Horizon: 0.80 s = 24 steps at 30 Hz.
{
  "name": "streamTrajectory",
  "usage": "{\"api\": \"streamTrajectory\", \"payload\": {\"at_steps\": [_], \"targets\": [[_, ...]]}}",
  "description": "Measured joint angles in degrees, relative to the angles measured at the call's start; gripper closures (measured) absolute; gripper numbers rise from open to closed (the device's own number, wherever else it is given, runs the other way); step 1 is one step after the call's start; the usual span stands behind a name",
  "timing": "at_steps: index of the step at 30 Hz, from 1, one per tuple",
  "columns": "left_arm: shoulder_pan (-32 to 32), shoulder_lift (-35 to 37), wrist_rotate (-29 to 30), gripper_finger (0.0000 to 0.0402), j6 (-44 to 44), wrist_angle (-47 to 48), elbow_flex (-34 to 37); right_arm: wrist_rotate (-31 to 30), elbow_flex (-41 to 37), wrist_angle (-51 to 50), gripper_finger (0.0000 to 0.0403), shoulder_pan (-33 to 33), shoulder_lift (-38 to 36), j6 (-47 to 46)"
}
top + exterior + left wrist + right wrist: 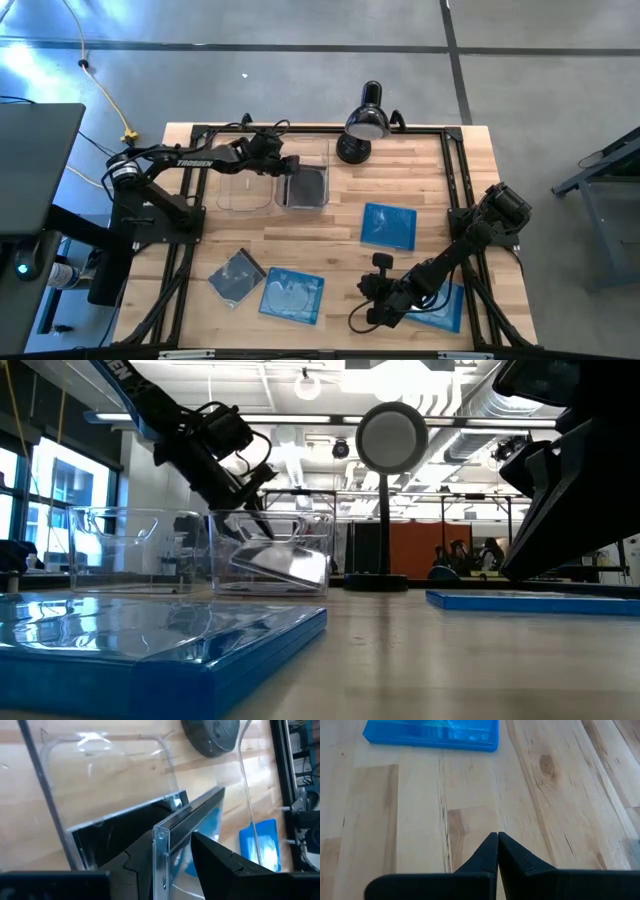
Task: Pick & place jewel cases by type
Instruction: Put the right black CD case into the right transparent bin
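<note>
Two clear bins (245,188) (305,186) stand side by side at the table's far middle. The right bin holds a dark jewel case lying flat (120,827). A second dark case with a clear cover (165,845) stands tilted on it, its upper edge between the fingers of my open left gripper (170,865) (287,166). On the table lie blue cases (388,225) (292,295) (445,305) and one dark case (237,277). My right gripper (497,837) (372,305) hovers shut over bare wood near the front right. My left gripper's fingers stand on either side of the tilted case's upper edge (161,837), slanting down from the table's left. The gap between them is wider than the case. I cannot tell whether one finger (137,865) touches it. The case's lower part rests in the bin (285,565).
A black desk lamp (365,122) stands at the far edge just right of the bins. A dark frame (455,180) runs round the tabletop. A blue case (170,645) lies close to the front edge. Bare wood lies in the middle between the bins and the front cases.
</note>
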<state>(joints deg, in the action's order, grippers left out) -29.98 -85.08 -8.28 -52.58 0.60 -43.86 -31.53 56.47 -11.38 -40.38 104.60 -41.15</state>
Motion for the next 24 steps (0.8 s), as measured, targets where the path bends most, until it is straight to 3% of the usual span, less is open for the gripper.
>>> {"api": "streamTrajectory", "payload": {"at_steps": [19,24], "targets": [[0.94,1.18,11.2,0.0273,1.32,3.45,-0.1,0.02,0.0,-0.61,0.0402,0.02,0.0,0.04],[1.78,1.15,15.16,0.0273,4.23,10.84,-3.24,0.02,-0.02,-0.9,0.0402,0.02,0.0,0.04]]}}
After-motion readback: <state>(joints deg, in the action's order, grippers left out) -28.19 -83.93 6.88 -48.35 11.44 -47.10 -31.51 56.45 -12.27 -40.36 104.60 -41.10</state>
